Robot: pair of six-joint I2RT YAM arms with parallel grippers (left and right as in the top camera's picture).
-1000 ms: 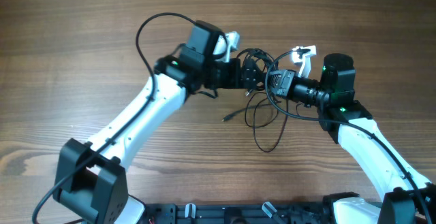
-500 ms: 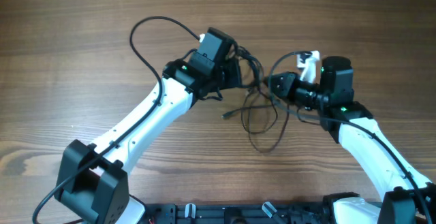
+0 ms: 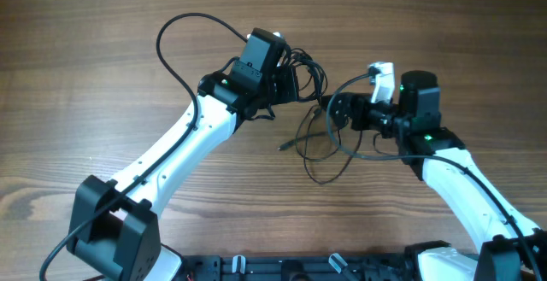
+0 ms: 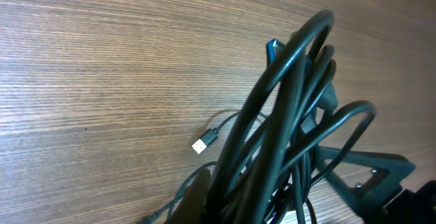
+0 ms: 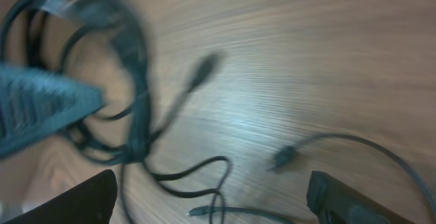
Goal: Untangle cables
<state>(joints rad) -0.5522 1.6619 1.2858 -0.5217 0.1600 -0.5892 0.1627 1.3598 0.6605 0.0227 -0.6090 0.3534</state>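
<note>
Black cables, seemingly three, bunch in the clamped left gripper; right gripper spread wide.

White-shelled arms with black joints, thick black wiring, apparently green indicator lights

Brown wood-grain tabletop, matte finish. Loose black loops of cables hanging near centre, with small plug end on the wood just beside them. Rest of bundle lifted off the surface.
</note>
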